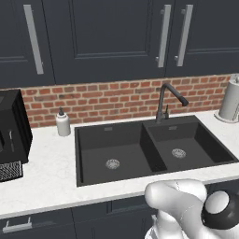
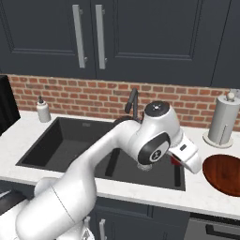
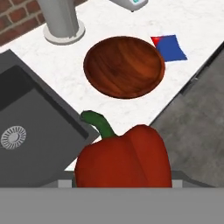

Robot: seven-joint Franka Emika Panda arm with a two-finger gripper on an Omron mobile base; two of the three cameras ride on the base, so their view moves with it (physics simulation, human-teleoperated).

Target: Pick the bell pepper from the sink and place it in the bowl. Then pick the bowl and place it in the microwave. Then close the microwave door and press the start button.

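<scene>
Over the sink's [image 3: 39, 131] edge, end effector [image 3: 124, 186] grasping the bell pepper [image 3: 124, 159]; letting go early would miss the bowl [image 3: 124, 65], landing on the worktop [image 3: 65, 57].

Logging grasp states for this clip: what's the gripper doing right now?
Gripper: closed on the pepper, lifted out of the sink, bowl ahead.

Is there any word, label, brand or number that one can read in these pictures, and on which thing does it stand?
None can be read.
Soap bottle: no label.
Blue packet beside the bowl: red corner, no letters.
Pale device at the counter's back: teal patch, too small to read.
</scene>
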